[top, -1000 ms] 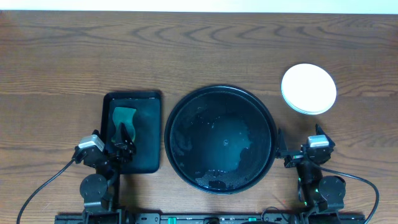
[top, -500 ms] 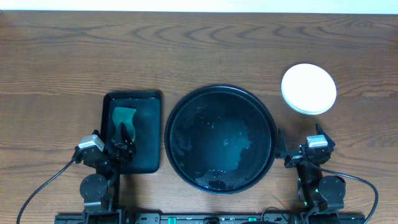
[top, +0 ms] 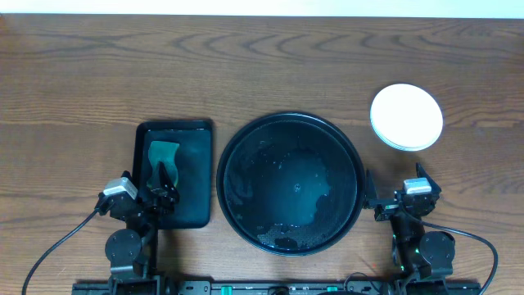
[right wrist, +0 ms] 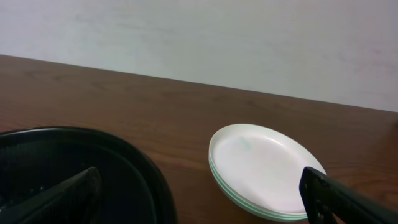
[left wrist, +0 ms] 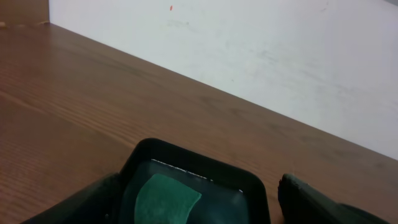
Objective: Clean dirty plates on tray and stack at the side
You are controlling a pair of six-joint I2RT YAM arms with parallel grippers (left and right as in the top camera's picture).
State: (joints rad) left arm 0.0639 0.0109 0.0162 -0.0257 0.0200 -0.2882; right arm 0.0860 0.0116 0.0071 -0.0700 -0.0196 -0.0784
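The plates [top: 407,117] sit in one stack on the table to the right of the round black tray [top: 290,183], white plate on top, mint-green rims below; the stack also shows in the right wrist view [right wrist: 264,168]. The tray [right wrist: 81,168] holds no plates, only wet teal smears. My left gripper [top: 163,190] is open and empty over the near end of the rectangular tray. My right gripper [top: 383,203] is open and empty at the round tray's right rim, short of the stack. Both sets of fingers show at the frame edges of the wrist views.
A smaller rectangular black tray [top: 192,176] lies left of the round tray and holds a green sponge [top: 161,153], also seen in the left wrist view [left wrist: 165,198]. A white wall [left wrist: 249,56] runs along the table's far edge.
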